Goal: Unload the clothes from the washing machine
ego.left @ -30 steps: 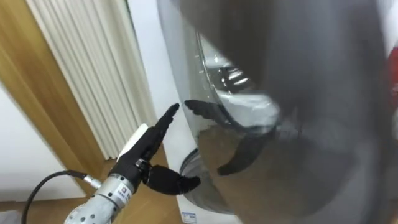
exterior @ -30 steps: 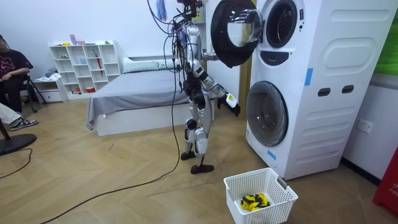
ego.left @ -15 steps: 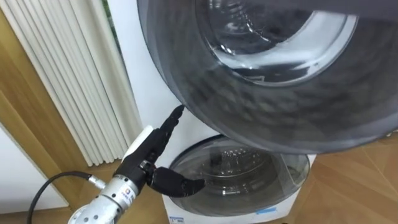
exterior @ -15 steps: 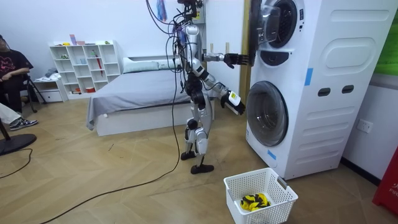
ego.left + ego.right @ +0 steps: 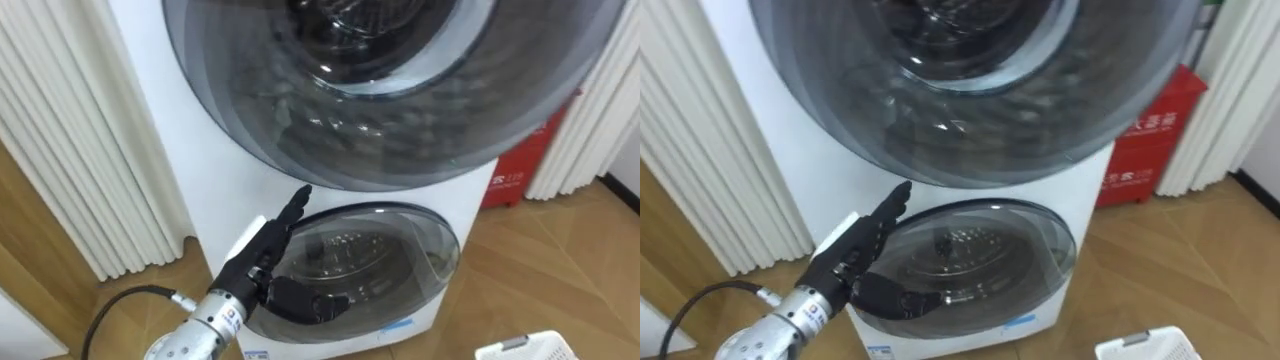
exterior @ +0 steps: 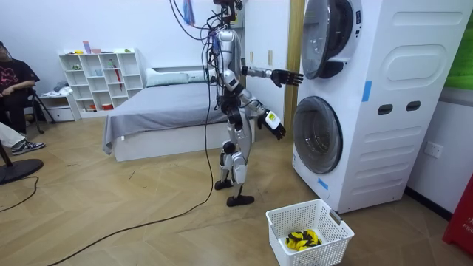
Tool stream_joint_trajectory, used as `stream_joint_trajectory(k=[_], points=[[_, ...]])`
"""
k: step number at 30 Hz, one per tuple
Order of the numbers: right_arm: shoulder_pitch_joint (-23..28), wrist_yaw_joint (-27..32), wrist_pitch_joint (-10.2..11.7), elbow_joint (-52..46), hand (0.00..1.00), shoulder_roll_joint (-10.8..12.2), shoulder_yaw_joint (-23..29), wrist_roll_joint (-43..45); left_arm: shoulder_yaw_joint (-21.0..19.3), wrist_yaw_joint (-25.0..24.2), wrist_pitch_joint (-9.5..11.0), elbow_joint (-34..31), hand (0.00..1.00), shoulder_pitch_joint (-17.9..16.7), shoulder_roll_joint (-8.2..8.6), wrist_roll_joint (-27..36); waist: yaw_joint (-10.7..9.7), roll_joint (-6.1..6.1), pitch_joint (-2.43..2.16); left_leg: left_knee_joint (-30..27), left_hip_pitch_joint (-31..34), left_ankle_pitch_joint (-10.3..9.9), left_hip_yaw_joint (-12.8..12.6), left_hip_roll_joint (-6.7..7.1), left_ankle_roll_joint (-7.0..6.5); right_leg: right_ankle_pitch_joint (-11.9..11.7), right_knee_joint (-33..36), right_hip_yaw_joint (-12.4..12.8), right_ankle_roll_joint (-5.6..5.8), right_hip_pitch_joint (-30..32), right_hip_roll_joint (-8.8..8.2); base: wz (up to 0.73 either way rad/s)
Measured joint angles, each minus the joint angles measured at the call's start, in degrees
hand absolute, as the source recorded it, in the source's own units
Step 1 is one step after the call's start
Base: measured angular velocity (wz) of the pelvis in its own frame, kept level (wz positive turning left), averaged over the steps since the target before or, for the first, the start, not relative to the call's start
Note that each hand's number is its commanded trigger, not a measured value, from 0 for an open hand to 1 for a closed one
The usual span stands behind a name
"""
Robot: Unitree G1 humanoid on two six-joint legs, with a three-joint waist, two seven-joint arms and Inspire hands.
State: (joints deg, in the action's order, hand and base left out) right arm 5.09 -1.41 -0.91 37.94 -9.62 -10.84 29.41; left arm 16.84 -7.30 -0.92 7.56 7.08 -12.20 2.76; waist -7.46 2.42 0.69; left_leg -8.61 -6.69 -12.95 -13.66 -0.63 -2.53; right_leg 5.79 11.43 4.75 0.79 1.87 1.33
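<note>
My left hand (image 5: 256,268) is nearest. It is raised by the edge of the upper door, with the fingers straight and close together, slanting up toward the machine, and the thumb held out underneath. It grips nothing, and I judge it is there to push the upper door shut.

On the floor by the front corner of the washing machine (image 6: 384,103) sits the basket (image 6: 275,229), mouth up, close enough for a drop. One yellow-and-black cloth (image 6: 303,239) lies crumpled in its bottom. It is a heap with no long axis I can name, and it points nowhere in particular.

Above, the upper door (image 5: 400,135) looms over my view with its glass bulge turned toward me. In the room view it stands at an angle to the machine's front, not flush. My right hand (image 6: 287,76) hangs low, away from its edge, fingers outstretched as far as I can make out.

I cannot make out any clothes in the drum behind the glass. A red box (image 5: 512,165) stands beyond the machine.
</note>
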Motion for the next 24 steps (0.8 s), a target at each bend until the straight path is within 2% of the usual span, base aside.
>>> stream_joint_trajectory(k=[5,15,18,20,22,24], points=[[0.0,0.0,0.0,2.4,0.00,0.9,-0.4,-0.4,0.1,0.5,0.0,1.4,0.00,1.9,0.35,0.0,-0.4,0.06,-0.01,0.0,-0.1,-0.1,-0.6,-0.35,0.24,0.0,0.0,0.5,-0.07,0.2,0.40,-0.08],[0.0,0.0,0.1,4.2,0.00,1.1,-0.4,-1.5,0.1,2.2,0.2,3.6,0.00,2.0,0.93,1.1,-0.1,0.68,0.12,-0.1,0.1,-0.2,-0.9,-0.54,0.35,0.0,0.2,1.1,-0.44,0.7,0.73,-0.03],[0.0,-0.2,0.0,3.9,0.00,1.1,-0.5,-2.1,0.1,2.2,1.2,9.6,0.00,1.8,1.37,2.9,0.0,0.63,0.11,-0.1,-0.1,-0.2,-0.9,-0.51,0.35,0.1,0.3,1.2,-0.52,0.7,0.79,-0.04],[0.2,-0.2,0.1,4.1,0.00,1.1,-0.4,-2.3,0.1,3.1,1.5,15.0,0.00,0.2,1.72,3.3,0.1,0.40,0.26,0.0,-0.9,-0.2,-0.8,-0.55,0.36,0.2,0.2,1.2,-0.68,0.0,0.82,-0.05],[0.9,-0.2,0.4,4.7,0.00,1.1,-0.2,-2.8,-0.2,4.7,2.3,22.7,0.00,-3.7,1.81,2.6,1.0,-0.36,0.38,0.0,-2.3,-0.2,-0.1,-0.62,0.37,0.4,0.1,1.3,-1.00,-1.3,0.98,-0.16],[1.1,-0.1,0.5,5.3,0.00,1.1,-0.2,-3.5,-0.6,5.9,2.8,28.5,0.00,-7.1,1.77,2.2,2.0,-1.22,0.21,0.0,-2.5,-0.3,0.5,-0.70,0.48,0.6,0.1,1.3,-1.11,-1.4,1.14,-0.10]])
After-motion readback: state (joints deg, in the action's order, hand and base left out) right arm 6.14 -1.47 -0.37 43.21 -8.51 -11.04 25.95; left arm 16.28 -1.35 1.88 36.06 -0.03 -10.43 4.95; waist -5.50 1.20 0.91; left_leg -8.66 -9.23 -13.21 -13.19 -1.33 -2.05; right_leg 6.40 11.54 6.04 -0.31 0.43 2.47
